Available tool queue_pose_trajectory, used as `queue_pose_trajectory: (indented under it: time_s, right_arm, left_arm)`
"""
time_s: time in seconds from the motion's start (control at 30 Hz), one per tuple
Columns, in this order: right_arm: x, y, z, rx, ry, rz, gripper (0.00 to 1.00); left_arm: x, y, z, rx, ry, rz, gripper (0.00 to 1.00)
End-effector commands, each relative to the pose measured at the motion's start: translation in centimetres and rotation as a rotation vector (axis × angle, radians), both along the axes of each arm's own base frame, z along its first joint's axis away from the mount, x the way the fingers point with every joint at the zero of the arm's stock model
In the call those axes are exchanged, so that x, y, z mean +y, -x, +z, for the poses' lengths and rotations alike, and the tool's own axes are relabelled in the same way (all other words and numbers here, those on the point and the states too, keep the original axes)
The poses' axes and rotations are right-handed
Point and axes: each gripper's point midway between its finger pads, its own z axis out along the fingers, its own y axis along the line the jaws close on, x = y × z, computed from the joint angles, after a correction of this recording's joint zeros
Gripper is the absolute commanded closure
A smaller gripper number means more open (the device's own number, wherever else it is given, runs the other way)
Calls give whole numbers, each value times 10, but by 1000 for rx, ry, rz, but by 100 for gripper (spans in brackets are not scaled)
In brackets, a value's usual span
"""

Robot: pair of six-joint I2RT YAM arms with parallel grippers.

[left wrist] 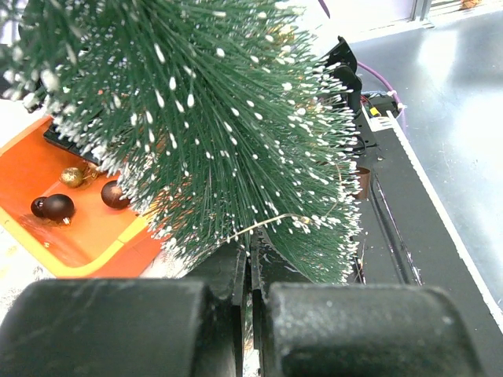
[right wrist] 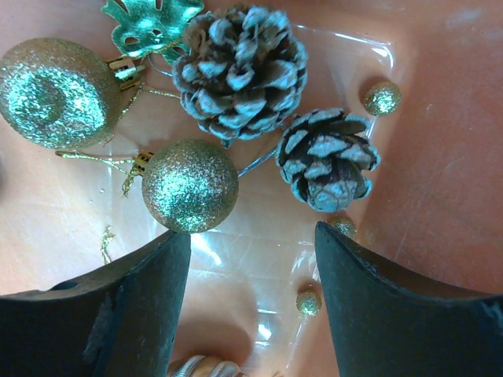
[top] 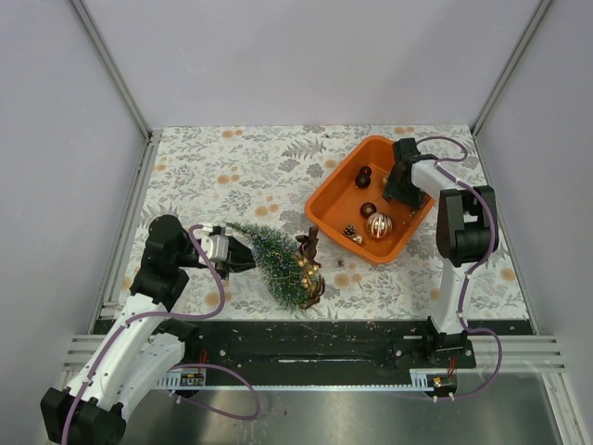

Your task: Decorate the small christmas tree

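The small frosted dark green bottle-brush christmas tree (top: 278, 260) is held tilted above the leaf-patterned worktop (top: 232, 167), lower centre of the top view. The left pincer (top: 243, 258) is pressed together on bristles about midway along its side. At upper right, the right pincer (right wrist: 251, 236) hangs spread inside the orange plastic tub (top: 324, 199), just beside a gold glitter bauble (right wrist: 190, 184) and frosted pine cones (right wrist: 240, 67).

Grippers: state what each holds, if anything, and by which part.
Left gripper pinches the small christmas tree by bristles about midway along its side. Right gripper is open and holds nothing.
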Motion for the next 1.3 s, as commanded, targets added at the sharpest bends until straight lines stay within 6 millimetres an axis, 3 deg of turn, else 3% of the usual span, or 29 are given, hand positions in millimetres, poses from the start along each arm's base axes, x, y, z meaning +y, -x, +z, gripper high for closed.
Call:
queue_pose_trajectory:
  time_s: [0.0, 0.6, 0.87, 1.27]
  right_arm:
    - [5, -20, 17, -82, -28, -14, 28]
    - [18, -50, 31, -198, -90, 8, 30]
    - [24, -44, 20, -179, -116, 17, 44]
    - [19, -37, 13, -158, -97, 13, 48]
  left_arm:
    - [1, 1, 10, -84, 27, -6, 100]
    - [2, 3, 8, -71, 26, -7, 100]
    - [3, 2, 6, -68, 25, 4, 100]
    - [4, 3, 6, -72, 27, 11, 100]
